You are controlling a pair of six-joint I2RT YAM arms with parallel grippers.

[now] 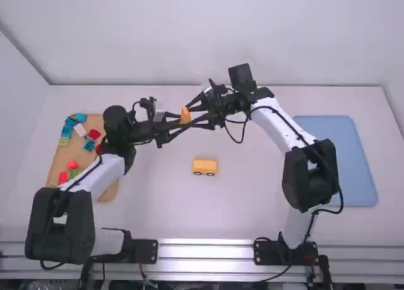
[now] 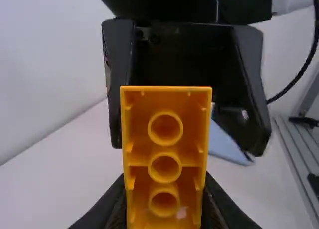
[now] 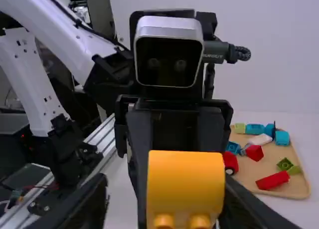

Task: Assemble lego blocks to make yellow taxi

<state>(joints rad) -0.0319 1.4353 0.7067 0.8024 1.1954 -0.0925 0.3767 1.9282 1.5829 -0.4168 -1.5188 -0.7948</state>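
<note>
Above the table, my left gripper (image 1: 179, 120) is shut on an orange-yellow block (image 1: 185, 115). The left wrist view shows the hollow underside of the block (image 2: 165, 144), with three round tubes, between the left gripper (image 2: 164, 209)'s fingers. My right gripper (image 1: 201, 115) stands open around the block's other side. In the right wrist view its fingers are spread wide at the right gripper (image 3: 172, 209), and the block (image 3: 185, 181) sits between them with studs at its lower edge. A yellow car-like piece with dark wheels (image 1: 204, 167) rests on the table below.
A wooden tray (image 1: 57, 170) at the left holds several red, blue, green and white pieces; the left arm passes over its right side. A blue mat or tray (image 1: 347, 157) lies at the right, beside the right arm. A wall (image 1: 208, 37) rises behind the table.
</note>
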